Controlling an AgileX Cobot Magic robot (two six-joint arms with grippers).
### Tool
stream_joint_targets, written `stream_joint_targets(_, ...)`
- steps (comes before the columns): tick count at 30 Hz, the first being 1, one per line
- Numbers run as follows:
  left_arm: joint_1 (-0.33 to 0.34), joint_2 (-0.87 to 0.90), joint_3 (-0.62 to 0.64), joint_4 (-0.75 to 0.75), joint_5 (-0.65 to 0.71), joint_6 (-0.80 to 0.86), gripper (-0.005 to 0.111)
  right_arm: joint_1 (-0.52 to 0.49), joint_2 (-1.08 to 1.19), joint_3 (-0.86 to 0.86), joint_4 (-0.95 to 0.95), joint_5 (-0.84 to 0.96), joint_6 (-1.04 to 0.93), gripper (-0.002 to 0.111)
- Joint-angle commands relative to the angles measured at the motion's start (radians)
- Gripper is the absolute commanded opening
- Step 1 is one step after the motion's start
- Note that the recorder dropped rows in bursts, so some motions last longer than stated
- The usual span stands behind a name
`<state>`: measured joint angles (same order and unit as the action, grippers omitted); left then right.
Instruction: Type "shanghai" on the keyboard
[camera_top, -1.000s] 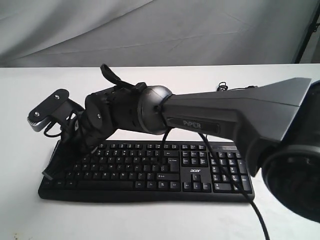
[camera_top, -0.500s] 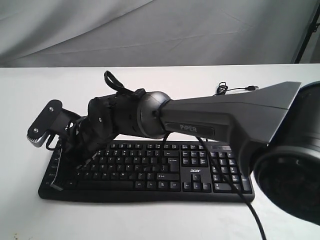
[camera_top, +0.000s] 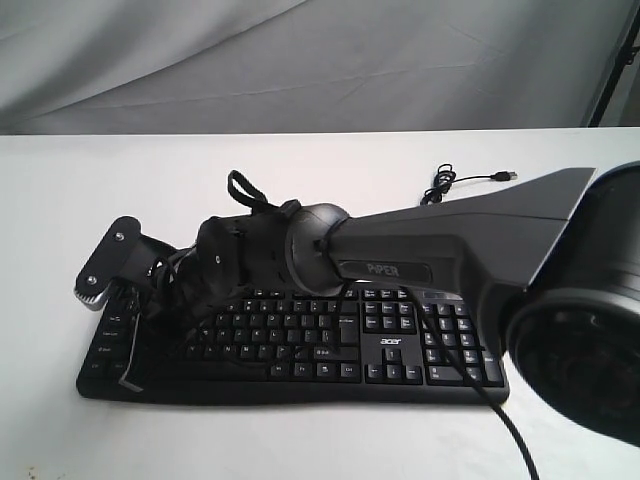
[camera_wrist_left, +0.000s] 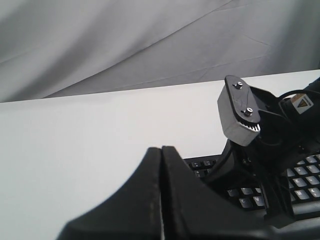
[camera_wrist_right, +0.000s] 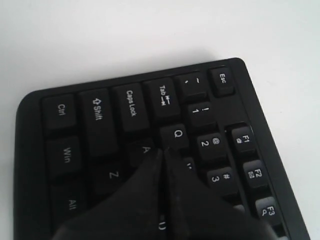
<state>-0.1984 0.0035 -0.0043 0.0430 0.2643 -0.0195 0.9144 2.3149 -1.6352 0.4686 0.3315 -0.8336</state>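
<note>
The black keyboard (camera_top: 400, 352) lies across the white table, its acer logo showing by the arrow keys. My right arm (camera_top: 400, 262) reaches across it to its left end, with the wrist low over the letter keys. The right gripper (camera_wrist_right: 164, 150) is shut with nothing in it. Its tips line up with the gap between the A and Q keys on the keyboard (camera_wrist_right: 100, 115), and its fingers hide the keys beneath; contact cannot be told. The left gripper (camera_wrist_left: 161, 149) is shut and empty, held well above the table.
The thin USB cable (camera_top: 470, 180) curls on the white table (camera_top: 300, 440) behind the keyboard. A grey cloth (camera_top: 300, 60) hangs at the back and a dark pole (camera_top: 612, 70) stands far right. The right arm's wrist camera (camera_wrist_left: 240, 112) hangs ahead of the left gripper.
The right arm's wrist has sunk lower toward the keys and shifted slightly right. More of the cable behind the arm now shows. The keyboard has not moved.
</note>
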Motion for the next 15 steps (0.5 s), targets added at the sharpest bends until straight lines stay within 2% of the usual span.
stream_joint_targets(1,-0.004,-0.003,0.004,0.001,-0.005,-0.003,0.000,-0.007,-0.002,0.005,0.009,-0.017,-0.008,0.000)
stream_joint_targets(15,-0.004,-0.003,0.004,0.001,-0.005,-0.003,0.000,-0.007,0.004,0.005,0.011,-0.006,-0.025,0.000)
